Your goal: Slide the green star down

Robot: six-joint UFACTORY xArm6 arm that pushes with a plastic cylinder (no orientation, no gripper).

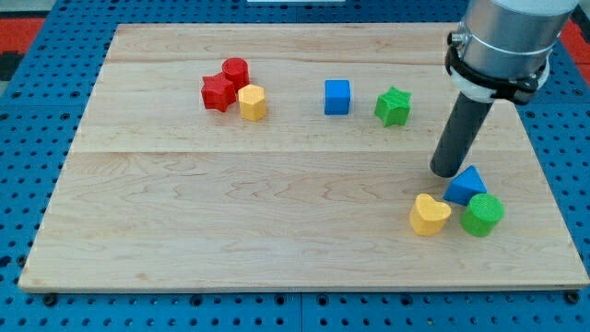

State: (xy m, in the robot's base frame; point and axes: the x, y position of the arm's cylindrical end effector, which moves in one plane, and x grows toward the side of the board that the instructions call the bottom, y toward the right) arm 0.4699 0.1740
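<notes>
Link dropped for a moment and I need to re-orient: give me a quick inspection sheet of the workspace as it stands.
Surface: wooden board, flat, lying on a blue pegboard.
Job's things: green star in the upper right part, standing alone, right of the blue cube.
Clutter: red star, red cylinder and yellow hexagon clustered at upper left; blue triangle, yellow heart and green cylinder clustered at lower right.
Grippers: none fitted; my tip sits just left of the blue triangle, below and right of the green star.
Cables: nothing seen.
Surroundings: red panel at the view's top left.
</notes>
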